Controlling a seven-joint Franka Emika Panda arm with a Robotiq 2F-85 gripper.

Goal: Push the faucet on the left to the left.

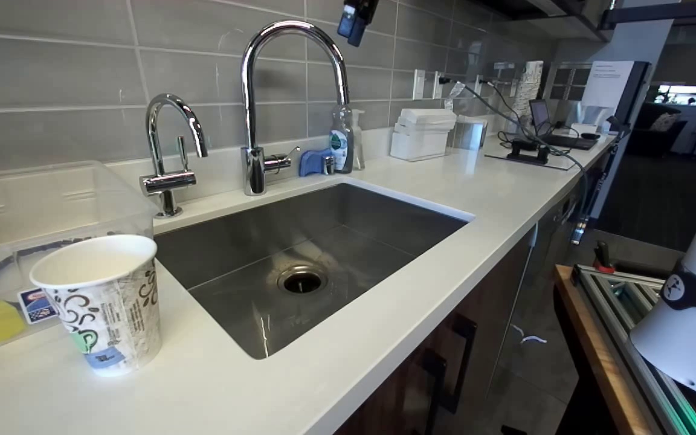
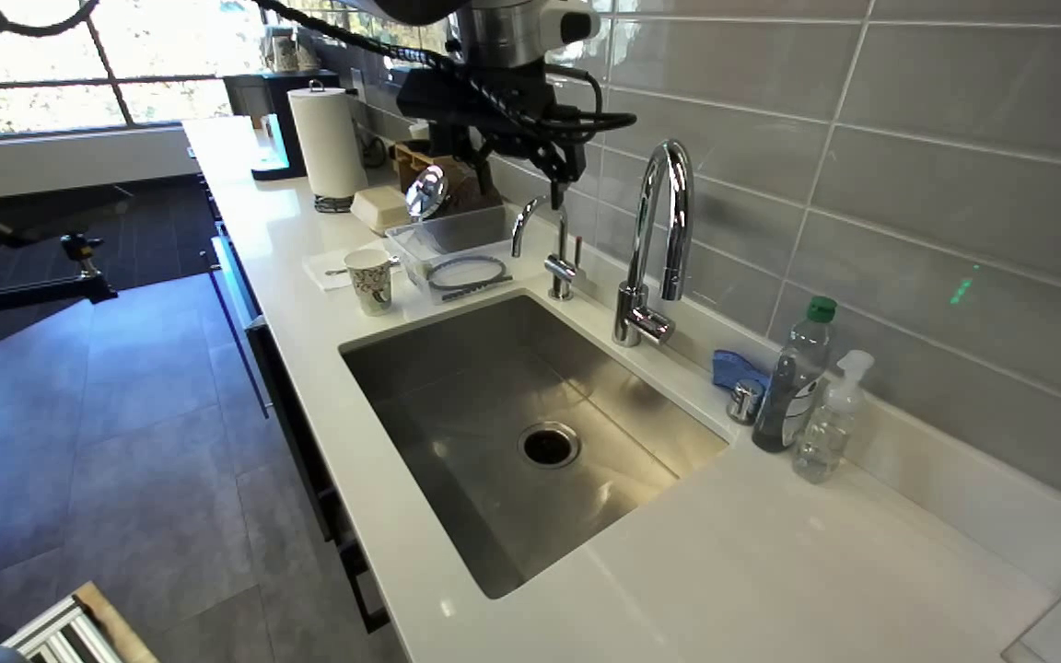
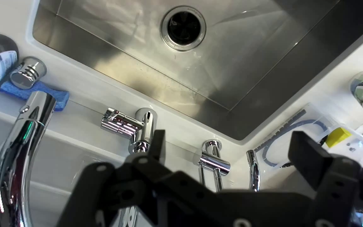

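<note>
End effector point(image 3: 230, 143): its two fingers stand wide apart in the wrist view, and we see them holding nothing.
Small faucet point(image 1: 170, 181): upright on the bench point(image 1: 420, 284) behind the sink point(image 1: 263, 235), near the clear tub point(image 1: 124, 205); in both exterior views we find it left of the tall faucet point(image 1: 249, 109).
Fingertip point(image 2: 556, 195): in an exterior view it overlaps the small faucet's arch; we cannot tell whether they touch.
Wrist view: the end effector hides the small faucet's upper part and much of the tall faucet's neck; the tall spout runs off the bottom edge.
Top edge: in an exterior view only a dark tip point(image 1: 355, 24) of the end effector shows there.
Arm base point(image 1: 680, 326): cut off by the right edge in an exterior view.
Yellow thing point(image 1: 2, 317): seen through the tub wall; we cannot name it.
Pump bottle point(image 1: 357, 144): partly hidden behind the soap bottle point(image 1: 341, 142) in an exterior view.
Fixtures: we count two faucets, one sink, one drain point(image 1: 302, 280), one chrome cap point(image 2: 746, 401).
Loose things: one paper cup point(image 1: 106, 314) near the sink, one tub, two bottles, one blue sponge point(image 1: 312, 163), one paper-towel roll point(image 2: 328, 143).
</note>
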